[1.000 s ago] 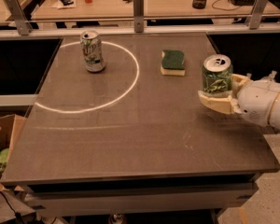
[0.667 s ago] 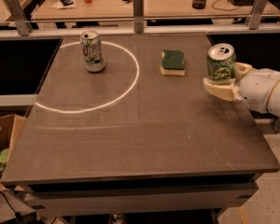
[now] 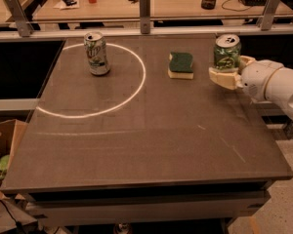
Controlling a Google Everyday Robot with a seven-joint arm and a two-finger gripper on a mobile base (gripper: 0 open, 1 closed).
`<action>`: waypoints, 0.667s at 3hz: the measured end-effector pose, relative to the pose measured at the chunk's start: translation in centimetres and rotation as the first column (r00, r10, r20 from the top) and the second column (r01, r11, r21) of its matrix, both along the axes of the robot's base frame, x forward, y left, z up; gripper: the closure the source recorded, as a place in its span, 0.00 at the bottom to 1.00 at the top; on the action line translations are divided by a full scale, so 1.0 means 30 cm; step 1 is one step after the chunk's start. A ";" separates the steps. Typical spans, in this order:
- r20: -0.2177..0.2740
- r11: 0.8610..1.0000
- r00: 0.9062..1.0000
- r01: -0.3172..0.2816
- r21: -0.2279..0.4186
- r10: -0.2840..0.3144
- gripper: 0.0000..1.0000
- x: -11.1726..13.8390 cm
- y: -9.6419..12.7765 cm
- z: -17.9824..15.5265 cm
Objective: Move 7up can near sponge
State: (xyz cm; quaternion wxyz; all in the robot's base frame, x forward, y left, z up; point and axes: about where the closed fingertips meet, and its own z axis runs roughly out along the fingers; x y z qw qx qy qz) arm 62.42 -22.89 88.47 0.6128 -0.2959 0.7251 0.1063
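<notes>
- The claw is at the upper right of the frame, its pale fingers clasped around the lower part of the 7up can.
- The 7up can is upright, just right of the sponge and not touching it.
- A paler can stands at the upper left of the counter, inside a white ring.

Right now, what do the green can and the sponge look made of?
The green can: thin metal, likely aluminium, glossy print, silver rim; the end effector grips it at the table's right edge. The sponge: seemingly soft foam, pale yellow base, matte dark green scouring top.
</notes>
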 end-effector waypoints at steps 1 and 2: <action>-0.028 0.999 1.000 0.009 0.037 -0.008 1.00 0.050 0.017 -0.019; -0.038 0.998 0.999 0.032 0.060 -0.030 1.00 0.080 0.012 -0.045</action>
